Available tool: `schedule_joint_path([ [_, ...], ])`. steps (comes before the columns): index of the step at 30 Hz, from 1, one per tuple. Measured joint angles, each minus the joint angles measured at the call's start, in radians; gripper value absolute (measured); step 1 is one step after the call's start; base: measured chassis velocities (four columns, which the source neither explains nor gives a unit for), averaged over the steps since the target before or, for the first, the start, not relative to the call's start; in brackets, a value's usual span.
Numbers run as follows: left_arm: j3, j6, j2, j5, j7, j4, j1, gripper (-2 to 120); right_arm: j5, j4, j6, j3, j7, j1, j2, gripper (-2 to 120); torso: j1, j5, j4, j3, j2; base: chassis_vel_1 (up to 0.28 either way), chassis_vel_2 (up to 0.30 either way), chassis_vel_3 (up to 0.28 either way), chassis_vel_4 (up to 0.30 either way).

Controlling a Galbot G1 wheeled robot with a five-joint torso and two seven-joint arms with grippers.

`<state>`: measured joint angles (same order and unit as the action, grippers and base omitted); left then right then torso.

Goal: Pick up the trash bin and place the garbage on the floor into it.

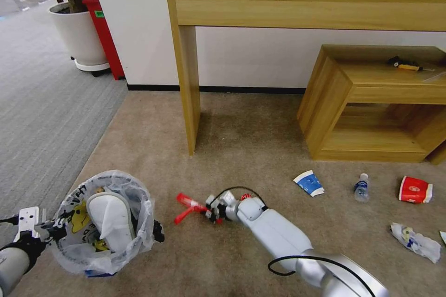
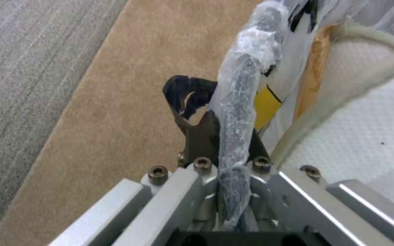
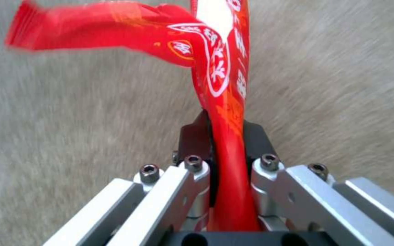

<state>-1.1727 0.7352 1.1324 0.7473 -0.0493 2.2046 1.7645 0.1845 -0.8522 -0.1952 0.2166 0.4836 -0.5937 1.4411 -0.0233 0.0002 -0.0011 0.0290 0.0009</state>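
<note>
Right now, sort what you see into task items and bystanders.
Task items: trash bin held by left gripper; red wrappers held by right gripper; paper cup; small bottle; red-white carton; crumpled wrapper.

Bystanders: plant pot; red box; tool on low shelf; desk.

Even, bright indoor light; soft shadow under the long light-wood console table (image 1: 306, 0); right wrist view motion-blurred; head view edges bend.
</note>
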Motion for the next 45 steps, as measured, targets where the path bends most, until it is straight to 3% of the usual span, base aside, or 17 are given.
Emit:
schedule_joint_path([
  [10,0.060,0.000,-0.050,0.005,0.002,-0.054,-0.056,0,0.120,-0.433,-0.021,-0.144,-0.074,-0.073,-0.075,6,0.000,0.0000,0.0004,0.000,0.000,0.000,0.000,0.000,0.000],
  [15,0.113,0.000,-0.095,0.020,0.011,-0.087,-0.095,0,0.200,-0.557,-0.049,-0.178,-0.104,-0.061,-0.081,6,0.000,0.0000,0.0006,-0.001,0.000,0.000,0.000,0.000,0.000],
  [19,0.207,0.000,-0.154,0.035,0.026,-0.141,-0.175,0,0.309,-0.666,-0.091,-0.185,-0.154,-0.041,-0.092,6,0.000,-0.0001,0.0003,-0.001,0.000,0.000,0.000,0.000,0.000],
  [22,0.332,0.000,-0.203,0.065,0.066,-0.194,-0.288,0,0.434,-0.775,-0.124,-0.151,-0.207,-0.019,-0.106,6,0.000,-0.0002,0.0000,-0.001,0.000,0.000,0.000,0.000,0.000],
  [24,0.357,0.000,-0.211,0.076,0.079,-0.202,-0.309,0,0.458,-0.792,-0.128,-0.140,-0.214,-0.016,-0.108,6,0.000,-0.0001,0.0000,0.000,0.000,0.000,0.000,0.000,0.000],
  [26,0.468,0.000,-0.235,0.117,0.130,-0.225,-0.396,0,0.531,-0.849,-0.147,-0.087,-0.239,-0.002,-0.111,6,0.000,-0.0001,0.0005,-0.001,0.000,0.000,0.000,0.000,0.000],
  [28,0.493,0.000,-0.240,0.122,0.140,-0.229,-0.416,0,0.540,-0.858,-0.150,-0.073,-0.242,0.000,-0.111,6,0.000,-0.0002,0.0005,-0.001,0.000,0.000,0.000,0.000,0.000],
  [30,0.585,0.000,-0.262,0.150,0.191,-0.241,-0.489,0,0.545,-0.868,-0.154,-0.031,-0.244,0.001,-0.112,6,0.000,-0.0003,0.0003,0.000,0.000,0.000,0.000,0.000,0.000],
  [34,0.668,0.000,-0.303,0.204,0.242,-0.242,-0.561,0,0.507,-0.864,-0.144,0.021,-0.226,-0.016,-0.127,6,0.000,-0.0001,0.0002,0.000,0.000,0.000,0.000,0.000,0.000],
  [45,0.704,0.000,-0.382,0.282,0.284,-0.242,-0.595,0,0.410,-0.819,-0.105,0.069,-0.185,-0.071,-0.136,6,0.000,0.0000,0.0005,-0.001,0.000,0.000,0.000,0.000,0.000],
])
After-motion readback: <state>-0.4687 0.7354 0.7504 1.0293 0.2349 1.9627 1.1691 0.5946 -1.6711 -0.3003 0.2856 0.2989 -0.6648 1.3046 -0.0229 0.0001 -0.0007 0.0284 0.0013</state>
